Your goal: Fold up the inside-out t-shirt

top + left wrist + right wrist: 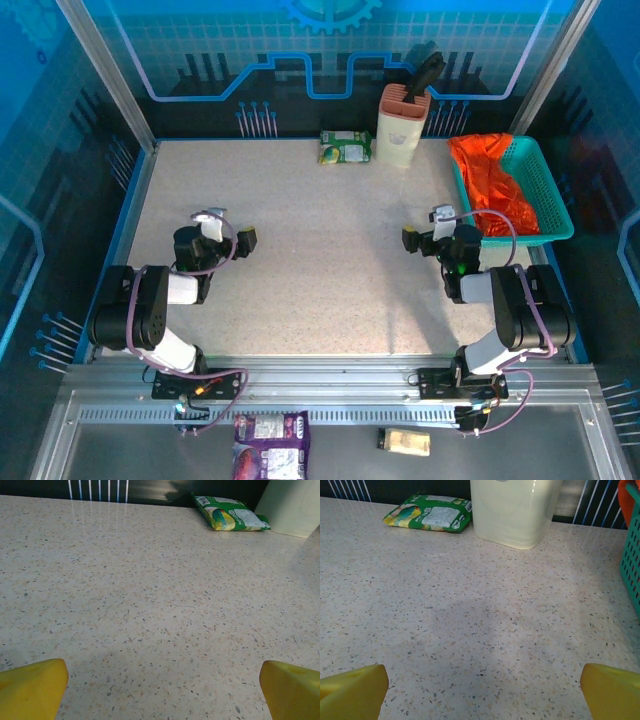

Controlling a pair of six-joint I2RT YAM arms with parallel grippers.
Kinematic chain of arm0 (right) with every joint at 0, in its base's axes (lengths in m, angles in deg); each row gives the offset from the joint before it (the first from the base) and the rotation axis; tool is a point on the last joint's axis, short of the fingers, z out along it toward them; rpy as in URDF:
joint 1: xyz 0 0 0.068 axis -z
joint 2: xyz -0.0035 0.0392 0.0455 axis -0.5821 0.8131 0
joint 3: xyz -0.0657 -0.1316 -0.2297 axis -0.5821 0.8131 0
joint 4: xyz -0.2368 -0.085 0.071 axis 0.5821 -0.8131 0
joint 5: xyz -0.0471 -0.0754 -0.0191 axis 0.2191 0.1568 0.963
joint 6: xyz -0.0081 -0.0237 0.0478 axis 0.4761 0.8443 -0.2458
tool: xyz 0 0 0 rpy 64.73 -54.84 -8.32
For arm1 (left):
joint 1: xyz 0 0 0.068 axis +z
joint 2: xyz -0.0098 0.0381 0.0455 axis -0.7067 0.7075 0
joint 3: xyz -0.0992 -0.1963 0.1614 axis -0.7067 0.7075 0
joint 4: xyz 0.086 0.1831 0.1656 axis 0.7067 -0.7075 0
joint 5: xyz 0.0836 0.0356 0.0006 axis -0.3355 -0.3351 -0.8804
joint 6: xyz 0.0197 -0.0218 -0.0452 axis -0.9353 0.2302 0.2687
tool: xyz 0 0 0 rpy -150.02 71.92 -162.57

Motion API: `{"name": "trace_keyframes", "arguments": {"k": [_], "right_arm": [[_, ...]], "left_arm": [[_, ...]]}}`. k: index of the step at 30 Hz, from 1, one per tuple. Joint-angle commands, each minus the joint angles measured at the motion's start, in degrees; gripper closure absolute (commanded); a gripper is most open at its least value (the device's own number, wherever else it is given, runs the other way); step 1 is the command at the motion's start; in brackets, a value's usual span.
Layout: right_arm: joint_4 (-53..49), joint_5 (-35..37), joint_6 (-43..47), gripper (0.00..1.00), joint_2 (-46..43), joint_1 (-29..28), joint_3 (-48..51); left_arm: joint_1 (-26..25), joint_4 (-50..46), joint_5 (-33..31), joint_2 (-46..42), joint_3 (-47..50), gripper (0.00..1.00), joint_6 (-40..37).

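The left gripper has its yellow fingers spread as wide as they go, with nothing between them but bare speckled table. The right gripper is the same: its yellow fingers stand far apart and hold nothing. Both hover low, short of the cream holder, the left one off to the holder's left and the right one slightly to its right.

Between the fingers and the holder the tabletop is open and flat. Its far edge runs just behind the holder against the dark back wall, and metal frame posts close in the two sides.

The inside-out t-shirt lies crumpled in the teal basket, which stands to the right of the holder at the table's right edge. Orange cloth heaps over the basket's left rim.

A green packet lies flat just left of the holder. From above, a black handle sticks out of the holder's top.

The left wrist view catches the packet and the holder's wall at its upper right. The right wrist view has the holder dead ahead with the packet beside it, the basket mesh at its right margin and a sliver of orange above that.
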Motion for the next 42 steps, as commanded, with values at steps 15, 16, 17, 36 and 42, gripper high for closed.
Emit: {"name": "trace_keyframes", "arguments": {"k": [15,16,17,36,42], "right_arm": [[-46.39,10.77,-9.26,0.00,-13.16,-0.50,-24.25],[-49.45,11.81,-10.53,0.00,-12.74,-0.04,-26.68],[-52.31,12.49,-11.63,0.00,-12.18,0.51,-28.66],[-80.92,4.57,-19.75,0.30,18.37,13.02,-72.40],[-81.69,3.53,-20.32,0.40,28.87,13.44,-82.01]], "left_arm": [[-0.34,-45.21,-13.35,-23.65,-16.96,0.01,9.97],[-0.34,-48.42,-12.90,-24.73,-18.71,0.01,10.76],[-0.34,-52.02,-12.80,-25.68,-20.25,0.01,11.88],[-0.35,-76.71,0.13,-28.10,-34.61,0.01,8.97],[-0.34,-73.57,2.57,-26.62,-32.90,0.01,8.75]]}}
